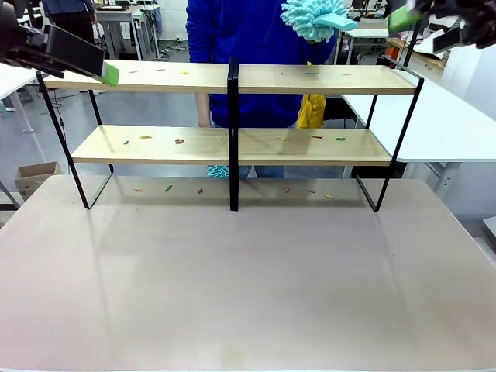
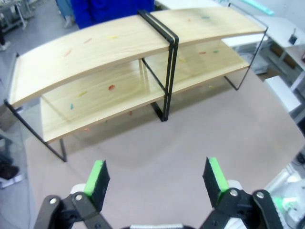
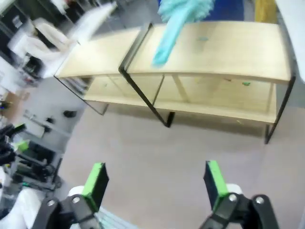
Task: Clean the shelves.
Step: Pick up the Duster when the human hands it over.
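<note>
Two boards of the shelves (image 1: 209,145) carry small coloured scraps (image 1: 180,141) in the front view, and more scraps lie on the table (image 1: 248,294) under the lower board. A person behind the shelves holds a turquoise duster (image 1: 314,17) above the top board, right of the post (image 1: 232,116); whether it touches the wood I cannot tell. A yellow cloth (image 1: 311,111) hangs behind the shelves, between the boards. The left gripper (image 1: 107,73) sits at the left end of the top board and the right gripper (image 1: 404,17) is above its right end; how their jaws stand is unclear from here. In the left wrist view the left gripper's fingers (image 2: 97,177) are spread wide with nothing between them, over the table in front of the shelves, and scraps dot both boards. In the right wrist view the right gripper is likewise spread and empty, in front of the shelves, with the duster over the top board beside the post. Judging by the scraps on both boards, the cleaning has barely begun and nearly all of it is left.
</note>
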Controlling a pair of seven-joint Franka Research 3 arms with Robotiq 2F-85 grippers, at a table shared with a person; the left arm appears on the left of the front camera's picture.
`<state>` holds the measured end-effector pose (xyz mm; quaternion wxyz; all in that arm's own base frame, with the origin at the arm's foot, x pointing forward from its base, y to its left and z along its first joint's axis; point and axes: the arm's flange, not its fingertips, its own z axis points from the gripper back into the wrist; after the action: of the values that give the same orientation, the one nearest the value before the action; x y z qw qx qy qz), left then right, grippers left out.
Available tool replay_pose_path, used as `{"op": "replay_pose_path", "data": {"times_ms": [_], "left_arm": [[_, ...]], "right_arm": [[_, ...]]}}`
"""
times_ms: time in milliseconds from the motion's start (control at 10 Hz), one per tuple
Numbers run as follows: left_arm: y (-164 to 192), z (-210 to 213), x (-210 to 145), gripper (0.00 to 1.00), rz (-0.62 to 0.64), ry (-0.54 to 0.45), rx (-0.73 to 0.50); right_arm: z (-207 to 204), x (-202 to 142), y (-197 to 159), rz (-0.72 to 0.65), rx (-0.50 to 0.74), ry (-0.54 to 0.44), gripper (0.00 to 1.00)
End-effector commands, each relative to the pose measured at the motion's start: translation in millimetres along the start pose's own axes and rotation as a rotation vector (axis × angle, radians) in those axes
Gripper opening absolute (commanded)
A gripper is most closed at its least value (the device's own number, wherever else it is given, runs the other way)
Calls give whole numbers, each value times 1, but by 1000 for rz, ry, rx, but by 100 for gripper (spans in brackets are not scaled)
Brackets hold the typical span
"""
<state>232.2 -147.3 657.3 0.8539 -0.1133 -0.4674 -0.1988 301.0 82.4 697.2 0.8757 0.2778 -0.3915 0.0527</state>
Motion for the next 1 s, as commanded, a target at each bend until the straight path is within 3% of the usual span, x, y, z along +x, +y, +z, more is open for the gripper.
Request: {"op": "replay_pose_path", "data": {"times_ms": [0,100,200,300,400,700,900], "left_arm": [[0,0,-1,100,-1,1,3],[0,0,-1,100,-1,1,3],[0,0,-1,100,-1,1,3],[0,0,-1,100,-1,1,3],[0,0,-1,100,-1,1,3],[0,0,-1,100,-1,1,3],[0,0,-1,100,-1,1,3]], "right_arm": [[11,42,-8,-355,166,73,100],[0,0,0,0,0,0,100],[1,32,-31,-142,88,33,100],[-18,45,-29,-220,80,139,100],[-37,78,-53,-401,157,193,100],[-101,134,-84,-603,291,267,100],[-151,152,-107,-675,397,296,100]]}}
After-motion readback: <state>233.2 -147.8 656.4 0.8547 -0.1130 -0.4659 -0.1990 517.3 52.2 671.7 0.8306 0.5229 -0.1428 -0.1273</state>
